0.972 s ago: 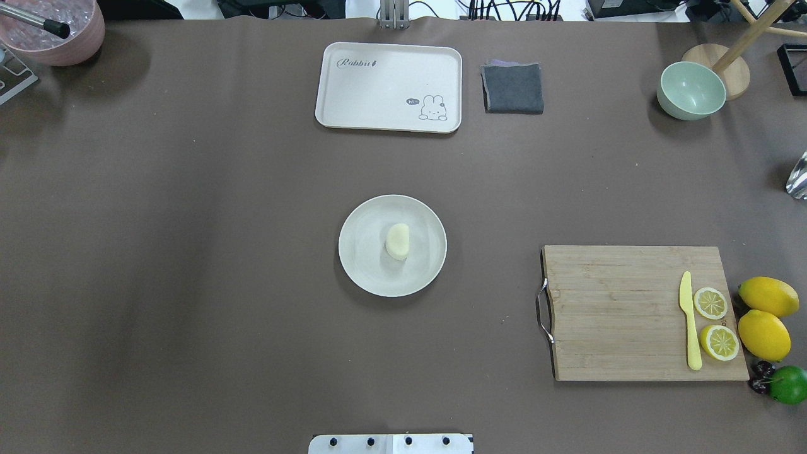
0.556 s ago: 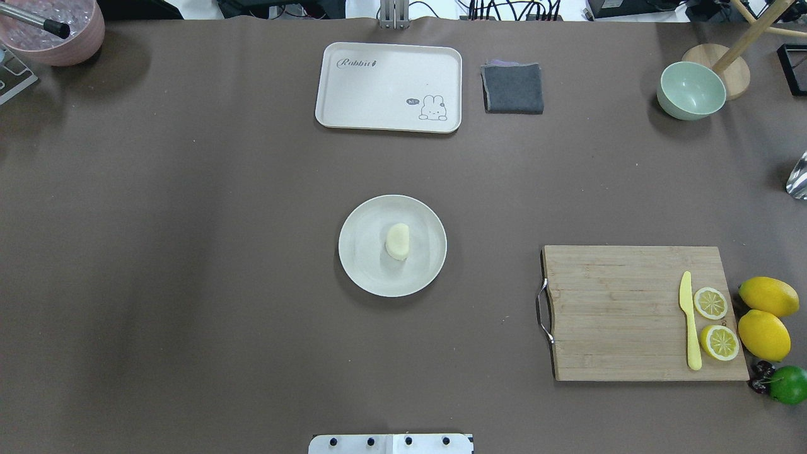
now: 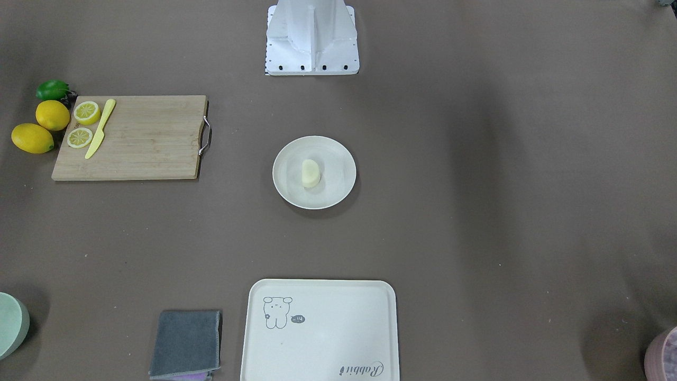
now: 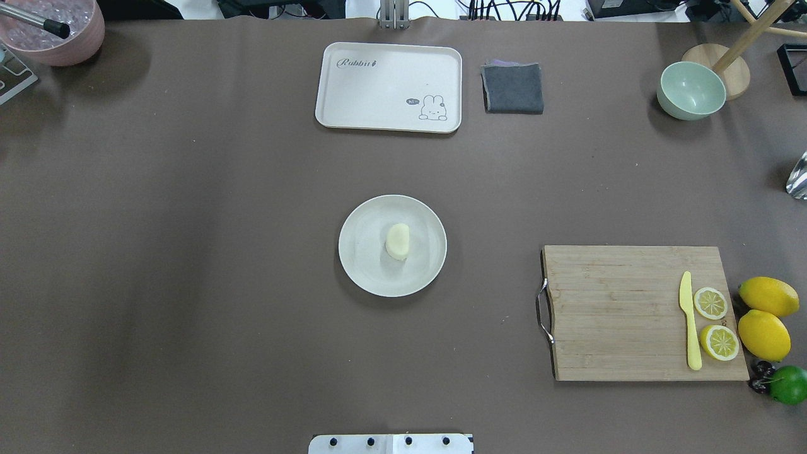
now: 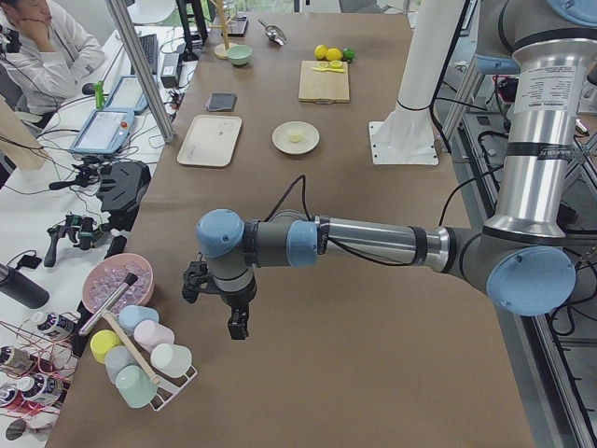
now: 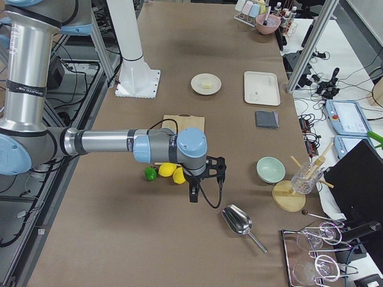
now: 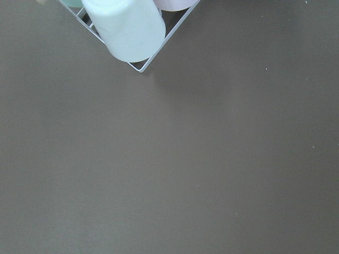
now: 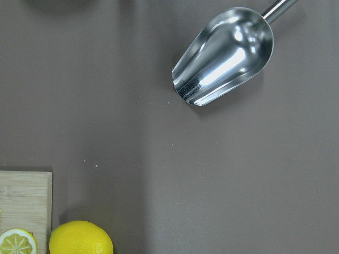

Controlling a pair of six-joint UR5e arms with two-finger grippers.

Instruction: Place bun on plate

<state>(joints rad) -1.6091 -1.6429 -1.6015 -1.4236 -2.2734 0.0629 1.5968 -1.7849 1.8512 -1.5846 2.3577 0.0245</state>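
The pale cream bun (image 4: 397, 241) lies near the middle of the round off-white plate (image 4: 362, 252) at the table's centre, also seen in the front-facing view as bun (image 3: 310, 173) on plate (image 3: 288, 174). No gripper is near it. My left gripper (image 5: 235, 327) hangs over bare table by the cup rack at the table's left end, far from the plate (image 5: 283, 142). My right gripper (image 6: 192, 195) hangs beside the lemons at the right end, far from the plate (image 6: 197, 84). I cannot tell whether either gripper is open or shut.
A cream tray (image 4: 388, 87) and a grey cloth (image 4: 512, 87) lie at the far side. A wooden cutting board (image 4: 618, 315) with a yellow knife (image 4: 690, 321), lemon halves and whole lemons (image 4: 764, 334) sits right. A metal scoop (image 8: 225, 55), green bowl (image 4: 690, 90) and cup rack (image 5: 140, 359) stand at the ends.
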